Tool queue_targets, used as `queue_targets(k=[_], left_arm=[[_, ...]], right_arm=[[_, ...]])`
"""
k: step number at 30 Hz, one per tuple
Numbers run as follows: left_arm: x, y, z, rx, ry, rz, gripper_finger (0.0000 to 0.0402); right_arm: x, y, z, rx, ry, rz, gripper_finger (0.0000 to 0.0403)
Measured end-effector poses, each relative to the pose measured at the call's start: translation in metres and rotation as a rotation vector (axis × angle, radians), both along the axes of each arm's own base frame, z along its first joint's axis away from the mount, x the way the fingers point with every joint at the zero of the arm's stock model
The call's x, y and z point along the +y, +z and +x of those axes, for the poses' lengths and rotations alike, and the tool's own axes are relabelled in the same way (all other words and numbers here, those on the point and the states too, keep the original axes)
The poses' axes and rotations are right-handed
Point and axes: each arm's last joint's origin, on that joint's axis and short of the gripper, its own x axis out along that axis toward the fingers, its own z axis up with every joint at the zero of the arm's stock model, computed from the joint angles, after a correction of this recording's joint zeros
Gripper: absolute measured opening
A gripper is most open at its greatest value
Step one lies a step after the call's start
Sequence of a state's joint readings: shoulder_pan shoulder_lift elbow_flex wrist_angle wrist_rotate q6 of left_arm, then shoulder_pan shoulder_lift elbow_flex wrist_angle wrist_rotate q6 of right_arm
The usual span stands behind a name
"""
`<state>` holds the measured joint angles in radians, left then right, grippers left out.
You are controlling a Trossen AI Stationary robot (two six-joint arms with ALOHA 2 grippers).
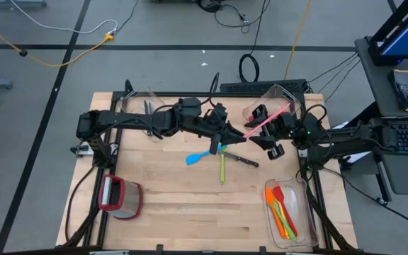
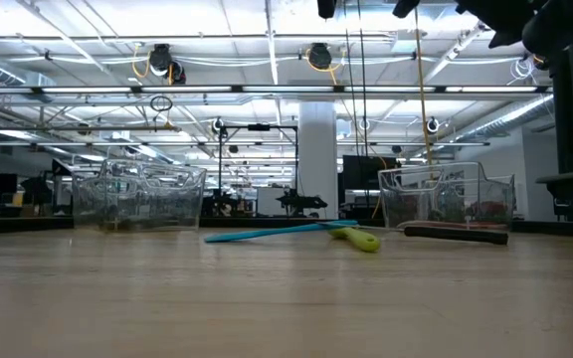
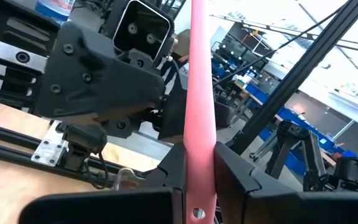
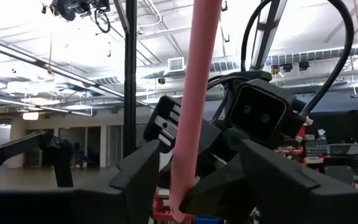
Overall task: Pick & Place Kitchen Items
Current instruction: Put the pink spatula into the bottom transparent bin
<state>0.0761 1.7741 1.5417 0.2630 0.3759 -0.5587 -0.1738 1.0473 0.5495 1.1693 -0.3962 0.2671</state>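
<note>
Pink utensil (image 1: 266,119) is up in the air over the table's back-centre, between the two arms; left gripper (image 1: 234,136) pinches it at one end, fingers (image 3: 173,171) pressed tight on the handle in the left wrist view; right gripper (image 1: 275,139) sits close by at the same end w/ fingers (image 4: 135,174) spread either side of the pink shaft, not clamping.

Risks, as I judge them: it looks like a hand-over mid-air, so only one grip carries the thing; if the left lets go before the right closes, the utensil drops onto the items below or skids off; the slim smooth handle can pivot in a pinch near its end; if the right closes off-centre it may knock it askew; the grippers are v. near each other, so a small wrong move bumps them.

Around: blue spatula (image 1: 198,157), green utensil (image 1: 222,168) and a black-handled knife (image 1: 241,160) lie on the table (image 1: 183,205) just below the hand-over; clear bin (image 1: 299,225) front-right holds red, orange and green pieces; red-rimmed container (image 1: 121,197) front-left; another clear bin (image 1: 282,95) at back, near the pink tip, could catch a swing; path to the front-right bin looks otherwise free.
</note>
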Motion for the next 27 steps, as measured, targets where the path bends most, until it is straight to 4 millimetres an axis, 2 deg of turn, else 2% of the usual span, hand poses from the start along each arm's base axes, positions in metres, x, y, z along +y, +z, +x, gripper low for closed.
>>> queue_targets(k=[13, 20, 27], left_arm=[[-0.0004, -0.0002, -0.0001, 0.002, -0.016, 0.000, 0.0042], [-0.0001, -0.0008, 0.0001, 0.008, 0.002, -0.002, 0.0053], [0.0023, -0.0048, 0.0005, 0.047, 0.087, 0.017, 0.0158]], right_arm=[[0.0076, -0.0003, 0.0005, -0.011, 0.039, -0.064, 0.0023], [0.0077, -0.0005, 0.0006, -0.007, 0.048, -0.062, 0.0021], [0.0069, -0.0004, 0.0002, 0.003, 0.036, -0.028, 0.0021]])
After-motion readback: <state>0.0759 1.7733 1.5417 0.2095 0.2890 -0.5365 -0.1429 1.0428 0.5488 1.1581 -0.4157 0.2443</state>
